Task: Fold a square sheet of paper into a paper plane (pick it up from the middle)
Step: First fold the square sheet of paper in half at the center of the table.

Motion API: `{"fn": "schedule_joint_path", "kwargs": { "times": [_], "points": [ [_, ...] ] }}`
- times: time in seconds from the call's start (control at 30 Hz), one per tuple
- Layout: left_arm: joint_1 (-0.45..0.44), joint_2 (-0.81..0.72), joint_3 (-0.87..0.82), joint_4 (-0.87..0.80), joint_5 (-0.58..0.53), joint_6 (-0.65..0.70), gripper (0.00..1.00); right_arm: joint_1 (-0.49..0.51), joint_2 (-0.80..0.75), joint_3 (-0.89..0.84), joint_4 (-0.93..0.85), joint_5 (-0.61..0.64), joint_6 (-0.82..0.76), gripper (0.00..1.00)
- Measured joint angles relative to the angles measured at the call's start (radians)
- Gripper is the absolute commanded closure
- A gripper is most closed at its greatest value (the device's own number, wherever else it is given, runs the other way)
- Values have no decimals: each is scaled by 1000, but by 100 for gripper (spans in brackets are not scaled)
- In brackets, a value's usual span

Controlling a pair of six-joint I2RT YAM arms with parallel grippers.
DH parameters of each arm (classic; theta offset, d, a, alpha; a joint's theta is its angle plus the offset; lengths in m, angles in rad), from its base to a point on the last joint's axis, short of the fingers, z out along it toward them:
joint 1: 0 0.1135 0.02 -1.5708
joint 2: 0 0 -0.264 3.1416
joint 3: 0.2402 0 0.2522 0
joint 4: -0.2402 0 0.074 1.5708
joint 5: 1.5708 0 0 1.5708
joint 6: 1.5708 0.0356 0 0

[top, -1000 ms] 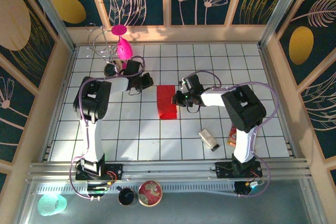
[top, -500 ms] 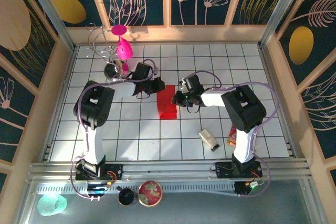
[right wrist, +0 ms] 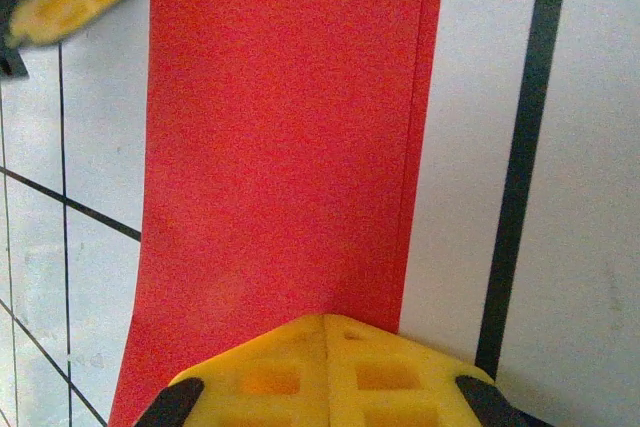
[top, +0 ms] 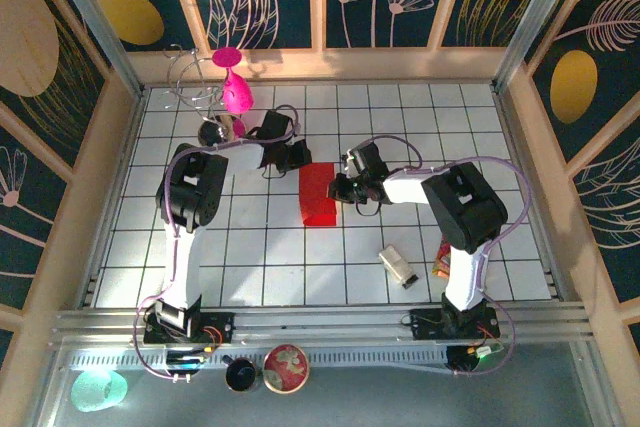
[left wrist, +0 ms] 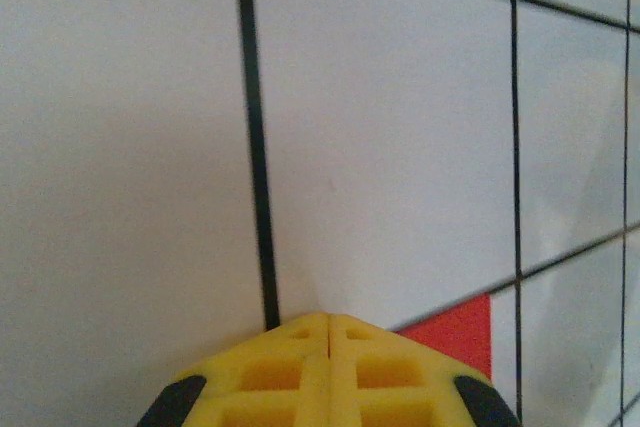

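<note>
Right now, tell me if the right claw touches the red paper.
Cannot tell. Right wrist view: the shut right claw overlaps the red paper, but no contact or gap shows.

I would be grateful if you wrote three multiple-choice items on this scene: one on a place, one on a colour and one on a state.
1. Where does the folded bright red paper sheet lie?
A. flat on the white tiled table, between the two grippers
B. on the metal rail by the arm bases
C. hanging from the back wall

2. What colour is the stemmed plastic goblet at the table's far left?
A. green
B. magenta
C. white

3. How do the jaws of the left gripper and the right gripper stand?
A. both wide open
B. only the left open
C. both shut

Answers:
1. A: the top view shows the sheet on the tiles with a gripper at a far corner and one at the opposite edge.
2. B: it is vivid pink-purple.
3. C: each wrist view shows the yellow fingers pressed together.
</note>
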Motion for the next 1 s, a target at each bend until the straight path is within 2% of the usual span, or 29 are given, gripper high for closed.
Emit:
{"fn": "schedule_joint_path", "kwargs": {
  "times": [0.1,0.2,0.47,0.7,1.0],
  "points": [
    [28,21,68,-19,-28,11,97,0,0,0,0,0,0,93],
    [44,-12,62,-17,-35,11,97,0,0,0,0,0,0,93],
    [-44,-295,-296,120,29,-74,100,0,0,0,0,0,0,93],
    [-98,-340,-517,159,113,-142,100,0,0,0,0,0,0,93],
    [-119,-336,-478,142,138,-155,100,0,0,0,0,0,0,93]
  ]
}}
